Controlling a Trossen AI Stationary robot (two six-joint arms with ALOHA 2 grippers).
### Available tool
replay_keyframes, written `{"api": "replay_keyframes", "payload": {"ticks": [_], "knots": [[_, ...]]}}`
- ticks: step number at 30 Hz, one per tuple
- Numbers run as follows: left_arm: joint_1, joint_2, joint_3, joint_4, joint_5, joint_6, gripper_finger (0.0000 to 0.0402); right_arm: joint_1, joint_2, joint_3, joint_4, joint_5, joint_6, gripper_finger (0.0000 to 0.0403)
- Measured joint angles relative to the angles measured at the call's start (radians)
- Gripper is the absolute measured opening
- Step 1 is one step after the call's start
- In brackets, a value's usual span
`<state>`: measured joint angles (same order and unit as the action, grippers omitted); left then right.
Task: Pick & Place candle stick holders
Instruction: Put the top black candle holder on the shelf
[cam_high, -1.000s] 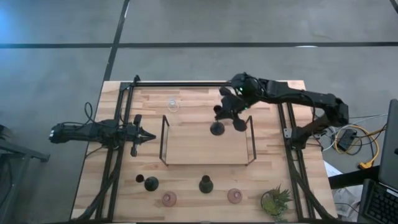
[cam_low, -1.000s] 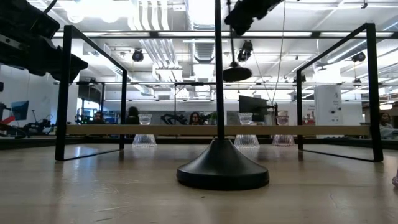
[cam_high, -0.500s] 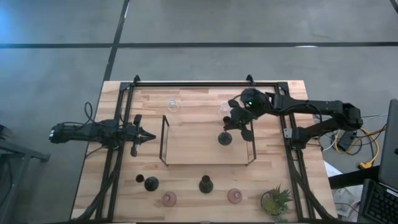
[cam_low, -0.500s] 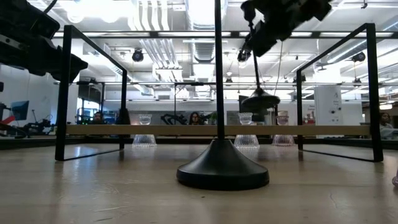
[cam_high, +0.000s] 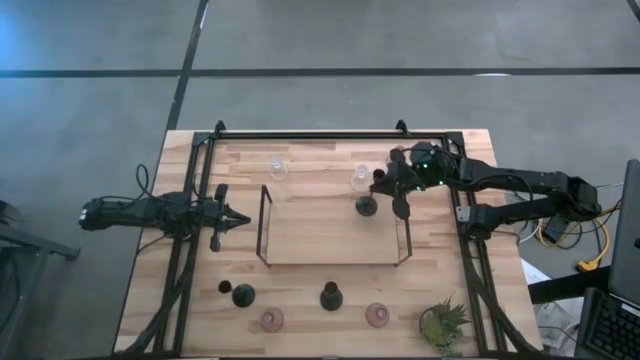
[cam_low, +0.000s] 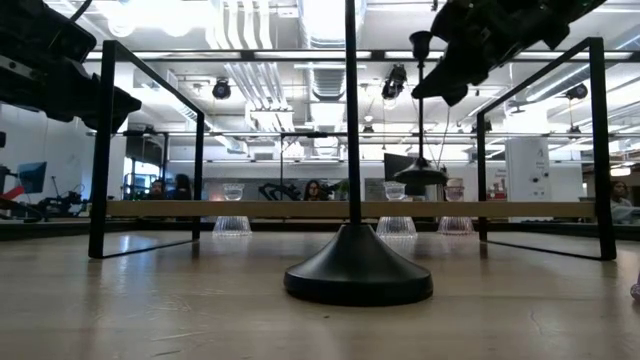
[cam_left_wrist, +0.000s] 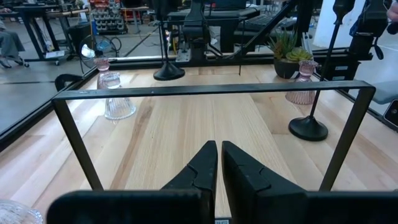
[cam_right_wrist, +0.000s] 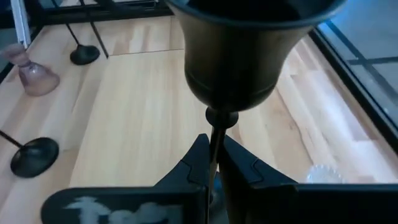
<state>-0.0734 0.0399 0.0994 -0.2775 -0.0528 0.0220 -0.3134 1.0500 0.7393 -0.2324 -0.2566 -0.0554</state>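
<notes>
Moving rightward since the earlier frame, right gripper (cam_high: 385, 185) is clamping a black candle stick holder (cam_high: 367, 207) by its stem, suspending it over the wire frame's (cam_high: 264, 222) far right corner. Left gripper (cam_high: 240, 218) is waiting closed, empty, at the counter's (cam_high: 310, 160) left.

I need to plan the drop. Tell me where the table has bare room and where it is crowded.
Most of the board inside the black wire frame is bare; the right gripper, shut on a black candle holder, is at its far right corner. Bare too is the strip between the frame and the left gripper. The near edge is crowded: black holders, pink glass ones and a potted plant.
</notes>
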Motion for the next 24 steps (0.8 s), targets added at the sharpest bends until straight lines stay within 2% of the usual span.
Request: {"api": "replay_keyframes", "payload": {"ticks": [5,9,24], "knots": [[0.000,0.000,0.000,0.000,0.000,0.000,0.0028,0.001,-0.021,-0.028,-0.004,0.010,0.032,0.0011],[0.000,0.000,0.000,0.000,0.000,0.000,0.0028,0.000,-0.028,-0.040,-0.060,0.082,0.034,0.0011],[0.000,0.000,0.000,0.000,0.000,0.000,0.0028,0.001,-0.029,-0.041,-0.101,0.104,0.044,0.0011]]}}
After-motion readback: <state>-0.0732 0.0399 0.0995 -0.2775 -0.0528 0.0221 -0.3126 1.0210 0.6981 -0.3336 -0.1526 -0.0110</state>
